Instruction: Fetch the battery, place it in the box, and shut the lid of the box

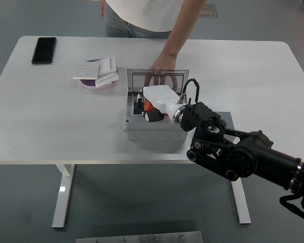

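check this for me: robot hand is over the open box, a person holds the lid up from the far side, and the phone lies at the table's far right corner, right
One thing is off: the phone lies at the table's far left corner, not the right, as the head view shows. The rest holds: the right robot hand is over the open box, and a person's hand holds the lid up from the far side.

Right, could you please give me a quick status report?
Right hand down in the open box, fingers on something orange. Left arm unseen. Person's hand steadies the raised lid.
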Motion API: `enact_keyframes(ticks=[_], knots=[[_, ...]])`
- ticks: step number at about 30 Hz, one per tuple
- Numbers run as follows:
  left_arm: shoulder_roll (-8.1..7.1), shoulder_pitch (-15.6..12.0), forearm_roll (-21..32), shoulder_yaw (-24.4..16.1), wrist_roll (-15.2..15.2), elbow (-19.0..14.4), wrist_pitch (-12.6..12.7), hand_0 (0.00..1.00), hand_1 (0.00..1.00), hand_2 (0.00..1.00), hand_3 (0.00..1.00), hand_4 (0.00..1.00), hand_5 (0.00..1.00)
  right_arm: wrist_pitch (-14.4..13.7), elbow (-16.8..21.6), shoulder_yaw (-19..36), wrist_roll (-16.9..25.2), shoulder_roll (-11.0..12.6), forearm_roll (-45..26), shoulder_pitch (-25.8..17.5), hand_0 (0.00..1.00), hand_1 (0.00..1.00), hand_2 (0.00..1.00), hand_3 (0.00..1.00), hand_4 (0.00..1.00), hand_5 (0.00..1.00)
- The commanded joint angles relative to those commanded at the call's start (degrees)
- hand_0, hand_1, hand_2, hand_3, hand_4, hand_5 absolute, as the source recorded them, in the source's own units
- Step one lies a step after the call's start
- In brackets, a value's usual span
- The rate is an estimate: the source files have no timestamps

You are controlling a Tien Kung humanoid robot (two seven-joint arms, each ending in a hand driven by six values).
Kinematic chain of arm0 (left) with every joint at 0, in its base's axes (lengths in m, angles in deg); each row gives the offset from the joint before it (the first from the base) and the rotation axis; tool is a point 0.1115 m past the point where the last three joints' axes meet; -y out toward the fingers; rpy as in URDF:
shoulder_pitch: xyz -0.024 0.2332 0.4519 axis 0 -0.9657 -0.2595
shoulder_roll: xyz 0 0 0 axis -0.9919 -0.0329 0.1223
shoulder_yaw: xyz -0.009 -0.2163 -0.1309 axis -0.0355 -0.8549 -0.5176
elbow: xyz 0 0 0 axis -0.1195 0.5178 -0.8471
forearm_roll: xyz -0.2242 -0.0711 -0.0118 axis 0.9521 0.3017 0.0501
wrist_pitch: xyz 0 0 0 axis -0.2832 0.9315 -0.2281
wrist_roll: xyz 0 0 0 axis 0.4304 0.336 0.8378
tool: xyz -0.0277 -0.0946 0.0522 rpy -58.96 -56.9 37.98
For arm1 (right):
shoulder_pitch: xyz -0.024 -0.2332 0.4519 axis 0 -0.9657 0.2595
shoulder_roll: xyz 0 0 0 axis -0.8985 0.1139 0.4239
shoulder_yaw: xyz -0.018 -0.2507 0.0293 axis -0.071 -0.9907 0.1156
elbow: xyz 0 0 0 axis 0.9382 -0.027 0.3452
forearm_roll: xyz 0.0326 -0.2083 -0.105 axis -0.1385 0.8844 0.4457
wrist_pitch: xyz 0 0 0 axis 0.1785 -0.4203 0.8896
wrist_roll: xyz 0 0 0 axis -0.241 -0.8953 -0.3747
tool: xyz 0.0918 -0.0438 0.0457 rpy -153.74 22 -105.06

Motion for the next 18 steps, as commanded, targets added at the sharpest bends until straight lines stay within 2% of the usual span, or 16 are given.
enact_keyframes(ticks=[13, 14, 18], knots=[[-0.01, 0.17, -0.46, -0.36, 0.28, -0.03, 0.05, 0.588, 0.756, 0.6, 0.548, 0.557, 0.071, -0.22, -0.21, 1.79, 1.21, 0.24, -1.83, 0.22, 0.255, 0.239, 0.313, 0.321, 0.131, 0.002], [-0.01, 0.22, -0.49, -0.39, 0.28, -0.03, 0.07, 0.589, 0.756, 0.599, 0.548, 0.557, 0.069, -0.29, -0.25, 1.88, 1.31, 0.23, -1.97, 0.23, 0.295, 0.276, 0.396, 0.53, 0.396, 0.002], [-0.04, 0.38, -0.64, -0.51, 0.3, -0.04, 0.13, 0.589, 0.756, 0.599, 0.548, 0.557, 0.069, -0.53, -0.41, 2.03, 1.55, 0.21, -2.34, 0.15, 0.295, 0.276, 0.396, 0.53, 0.396, 0.002]])
